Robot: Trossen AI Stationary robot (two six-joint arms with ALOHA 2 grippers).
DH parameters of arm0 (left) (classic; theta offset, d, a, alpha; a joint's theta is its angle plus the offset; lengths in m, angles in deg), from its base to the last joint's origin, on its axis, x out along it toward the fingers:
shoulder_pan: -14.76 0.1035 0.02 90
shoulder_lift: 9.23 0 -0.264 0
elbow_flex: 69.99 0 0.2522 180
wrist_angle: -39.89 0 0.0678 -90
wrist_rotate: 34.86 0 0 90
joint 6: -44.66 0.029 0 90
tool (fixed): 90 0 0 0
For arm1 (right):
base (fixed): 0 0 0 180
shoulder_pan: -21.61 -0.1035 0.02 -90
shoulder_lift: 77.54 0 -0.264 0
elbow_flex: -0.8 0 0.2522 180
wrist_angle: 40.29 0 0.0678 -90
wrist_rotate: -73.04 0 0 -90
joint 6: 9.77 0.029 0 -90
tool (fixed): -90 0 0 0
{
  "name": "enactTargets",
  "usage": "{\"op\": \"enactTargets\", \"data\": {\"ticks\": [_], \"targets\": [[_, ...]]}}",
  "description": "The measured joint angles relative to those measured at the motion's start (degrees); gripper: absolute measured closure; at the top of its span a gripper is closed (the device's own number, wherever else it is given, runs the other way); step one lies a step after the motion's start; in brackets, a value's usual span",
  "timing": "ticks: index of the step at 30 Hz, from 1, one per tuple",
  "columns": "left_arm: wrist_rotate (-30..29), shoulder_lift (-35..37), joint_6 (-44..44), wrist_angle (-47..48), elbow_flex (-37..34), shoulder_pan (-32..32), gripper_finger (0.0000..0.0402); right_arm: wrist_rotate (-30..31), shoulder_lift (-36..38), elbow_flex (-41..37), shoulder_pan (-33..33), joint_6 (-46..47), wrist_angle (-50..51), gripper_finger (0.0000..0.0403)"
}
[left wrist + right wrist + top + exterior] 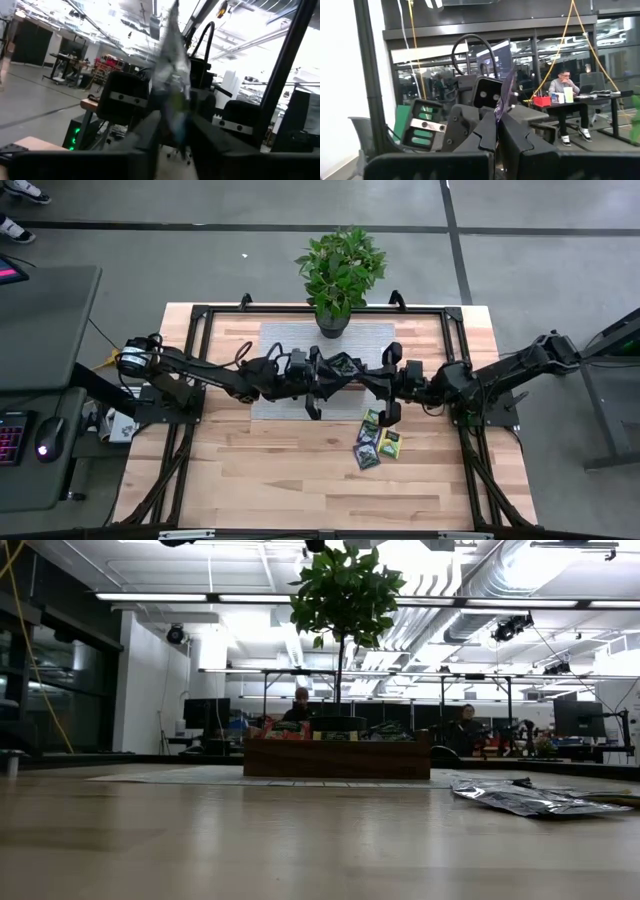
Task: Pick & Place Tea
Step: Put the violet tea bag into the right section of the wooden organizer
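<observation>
We pinch one sachet (343,365) in the right gripper as the left gripper (322,372) closes on it mid-tabletop; four sachets (377,442) remain toward the near-right, tray (336,756) partly filled.

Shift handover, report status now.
Left gripper closing and right gripper shut on one tea sachet, raised mid-table. Spare sachets loose on table. Nothing in the way.

A silvery sachet (172,75) with a yellow-green patch sits between the left gripper's (173,131) dark fingers. Below the right gripper's (392,380) black jaws lie dark green and yellow-green sachets (378,440) on pale wood table (280,470).
</observation>
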State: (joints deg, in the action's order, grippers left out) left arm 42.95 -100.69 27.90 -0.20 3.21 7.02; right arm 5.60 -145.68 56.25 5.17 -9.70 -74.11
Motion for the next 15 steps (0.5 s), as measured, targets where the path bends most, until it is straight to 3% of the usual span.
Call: {"op": "enactTargets", "data": {"ticks": [3, 10, 15], "targets": [[0.7, 0.0, -0.1, -0.1, 0.0, 0.3, 0.0386, 0.6, 0.0, 0.0, 0.0, -0.1, 0.3, 0.0402], [1.2, 0.0, 0.0, 0.1, 0.0, 0.6, 0.0395, 1.6, 0.0, 0.0, 0.0, -0.6, 0.5, 0.0397], [1.7, 0.0, 0.0, 2.0, 0.0, 0.7, 0.0398, 5.7, 0.4, 0.0, -0.1, -1.8, 0.4, 0.0357]]}}
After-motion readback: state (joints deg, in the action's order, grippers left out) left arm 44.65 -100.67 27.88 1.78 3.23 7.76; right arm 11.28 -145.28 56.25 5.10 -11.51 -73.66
